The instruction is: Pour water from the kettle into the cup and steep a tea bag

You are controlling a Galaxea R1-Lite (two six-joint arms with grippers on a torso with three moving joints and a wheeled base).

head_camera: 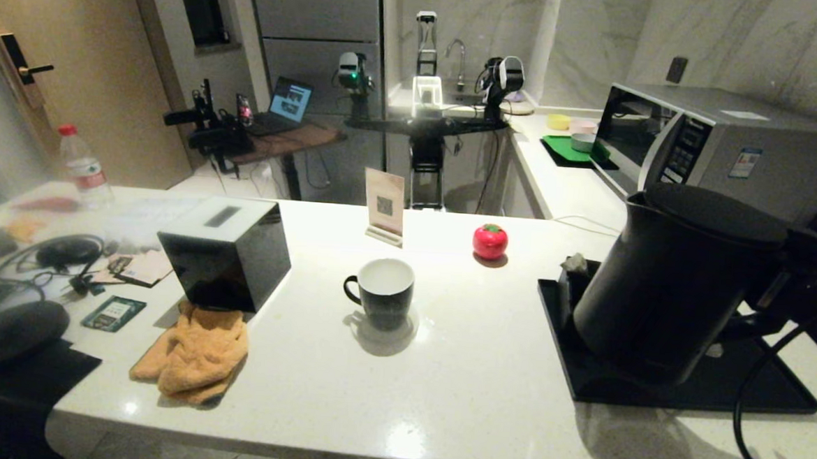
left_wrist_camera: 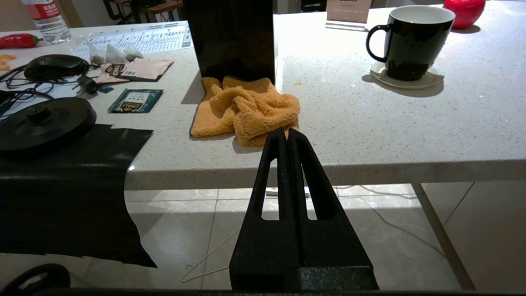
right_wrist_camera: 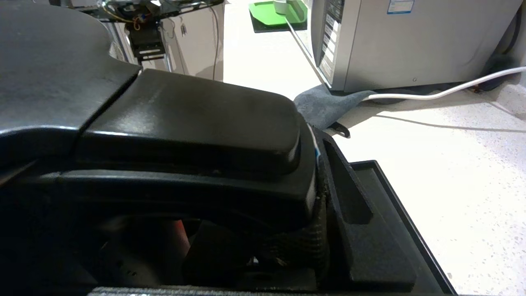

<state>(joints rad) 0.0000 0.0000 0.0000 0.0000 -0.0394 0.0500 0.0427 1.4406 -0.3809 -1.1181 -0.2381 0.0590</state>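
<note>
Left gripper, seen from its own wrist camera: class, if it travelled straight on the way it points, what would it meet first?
Probably the black box behind the orange cloth; the shut left gripper points at it, though depth is uncertain.

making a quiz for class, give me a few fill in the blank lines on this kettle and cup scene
1. The right gripper is shut on the kettle's ____.
2. The kettle is tilted above a black ____.
3. The cup on the counter has a ____ inside.
4. The cloth beside the black box is ____.

Missing words: handle; tray; white; orange
</note>
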